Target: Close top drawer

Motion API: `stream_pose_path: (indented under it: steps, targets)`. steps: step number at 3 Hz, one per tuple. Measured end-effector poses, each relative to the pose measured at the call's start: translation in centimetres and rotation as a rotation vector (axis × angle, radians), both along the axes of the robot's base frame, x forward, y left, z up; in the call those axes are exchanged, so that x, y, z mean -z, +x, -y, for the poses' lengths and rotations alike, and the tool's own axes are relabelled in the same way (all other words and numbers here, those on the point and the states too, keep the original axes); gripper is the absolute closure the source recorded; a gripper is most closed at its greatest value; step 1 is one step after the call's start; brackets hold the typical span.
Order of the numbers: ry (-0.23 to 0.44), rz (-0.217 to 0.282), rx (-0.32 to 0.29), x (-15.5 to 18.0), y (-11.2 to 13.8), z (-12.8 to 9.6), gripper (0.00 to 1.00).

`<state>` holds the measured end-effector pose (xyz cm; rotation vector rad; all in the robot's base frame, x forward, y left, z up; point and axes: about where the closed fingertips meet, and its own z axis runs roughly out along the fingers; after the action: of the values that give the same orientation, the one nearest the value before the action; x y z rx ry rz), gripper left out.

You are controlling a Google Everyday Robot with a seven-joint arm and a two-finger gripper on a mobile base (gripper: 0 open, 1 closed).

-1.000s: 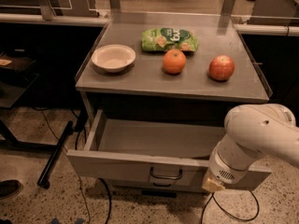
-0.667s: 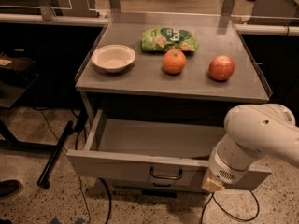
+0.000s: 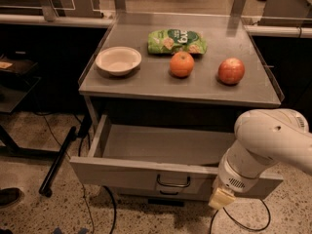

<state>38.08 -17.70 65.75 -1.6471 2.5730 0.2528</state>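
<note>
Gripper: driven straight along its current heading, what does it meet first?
Likely the floor: the gripper points almost straight down, low right, by the top drawer's front panel. Depth is unclear.

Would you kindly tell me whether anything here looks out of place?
Only the top drawer stands out: it is pulled far out from under the counter, with nothing visible inside. The gripper sits low by the drawer's front, right of the handle.

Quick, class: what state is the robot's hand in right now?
Hand: low against the front of the open top drawer, near its right end; open or closed cannot be told.
</note>
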Motion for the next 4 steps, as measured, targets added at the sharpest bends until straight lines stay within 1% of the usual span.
stream_pose_path:
  steps: [1,2,3,4]
  targets:
    - [0.000,0.000,0.000,0.00,0.00,0.00,0.00]
    - [0.000,0.000,0.000,0.00,0.00,0.00,0.00]
    - [0.000,0.000,0.000,0.00,0.00,0.00,0.19]
    - [0.000,0.000,0.000,0.00,0.00,0.00,0.49]
